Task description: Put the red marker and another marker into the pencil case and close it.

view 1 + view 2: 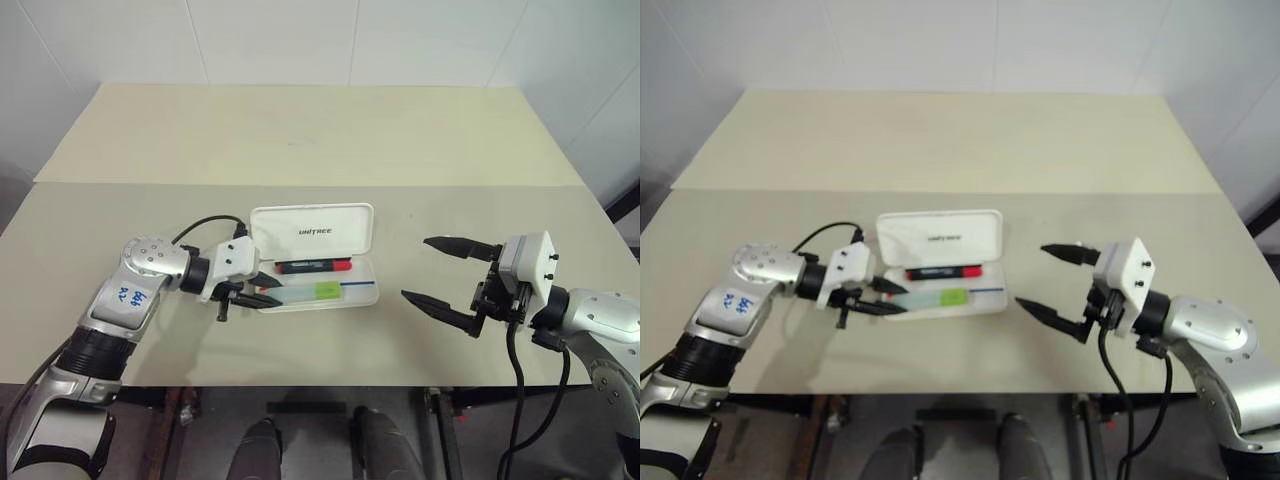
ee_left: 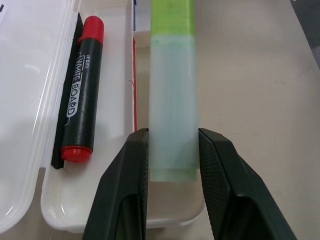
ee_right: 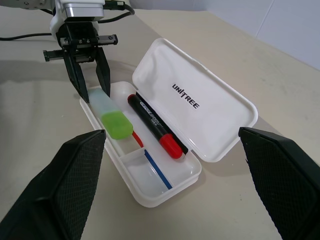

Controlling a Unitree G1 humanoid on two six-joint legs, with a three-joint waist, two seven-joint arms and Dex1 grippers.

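Note:
The white pencil case (image 1: 340, 240) lies open at the table's middle, its lid with UNITREE lettering (image 3: 186, 97) tipped back. Inside, along the hinge side, lies the red marker (image 1: 313, 266), black with a red cap (image 2: 80, 90). The other marker (image 1: 305, 291), pale with a green end (image 2: 172, 100), stretches along the tray's front part. My left gripper (image 1: 272, 297) reaches in from the case's left end and is shut on this marker's pale end; its fingers (image 2: 125, 190) press both sides. My right gripper (image 1: 414, 268) hovers open to the right of the case, holding nothing.
A thin red-and-blue line (image 3: 157, 170) runs along the tray, its blue part in the small end compartment. The beige table (image 1: 300, 140) has a seam running across behind the case, and a white wall stands beyond its far edge. A black cable (image 1: 205, 225) loops off my left wrist.

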